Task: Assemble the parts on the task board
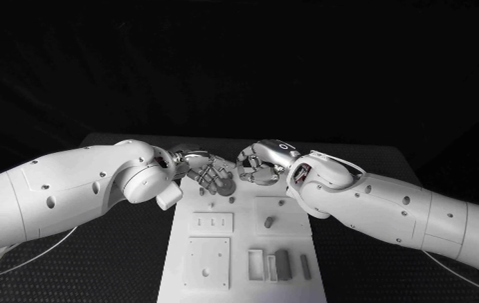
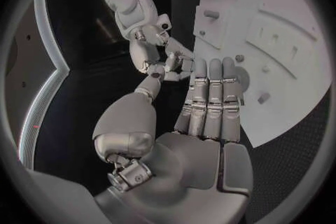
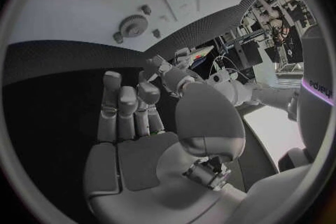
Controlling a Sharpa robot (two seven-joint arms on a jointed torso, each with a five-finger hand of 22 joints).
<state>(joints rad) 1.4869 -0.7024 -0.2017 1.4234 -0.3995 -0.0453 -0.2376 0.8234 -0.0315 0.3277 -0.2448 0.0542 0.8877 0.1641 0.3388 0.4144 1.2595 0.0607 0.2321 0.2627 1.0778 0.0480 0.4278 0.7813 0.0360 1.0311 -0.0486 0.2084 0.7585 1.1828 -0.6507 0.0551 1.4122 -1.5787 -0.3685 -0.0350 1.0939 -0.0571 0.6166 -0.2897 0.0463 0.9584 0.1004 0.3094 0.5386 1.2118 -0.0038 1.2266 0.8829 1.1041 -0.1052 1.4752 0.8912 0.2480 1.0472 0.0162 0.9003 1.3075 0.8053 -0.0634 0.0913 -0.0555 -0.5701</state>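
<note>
Item: task board [image 1: 243, 261], white plate, lay lengthwise on the black counter [image 1: 120, 248], running from the near edge toward the two hands.

Parts on the board, head view: a small upright peg [image 1: 268, 223] stood in the raised square plate on the right; several grey bar-shaped pieces [image 1: 282, 264] lay side by side near the front right; a slotted plate [image 1: 212, 223] and a plate with one hole [image 1: 207, 261] sat on the left. In the right wrist view a round gear-like part [image 3: 133, 26] lay on the board with small pegs just beside it.

Left hand [image 1: 210, 173]: hovered over the far end of the board, fingers [image 2: 210, 95] extended straight and close together, thumb apart, nothing held.

Right hand [image 1: 261, 164]: near the left hand at the board's far end, the two fingertips close together; hand partly closed with fingers [image 3: 119, 106] curled in, nothing seen in it.
</note>
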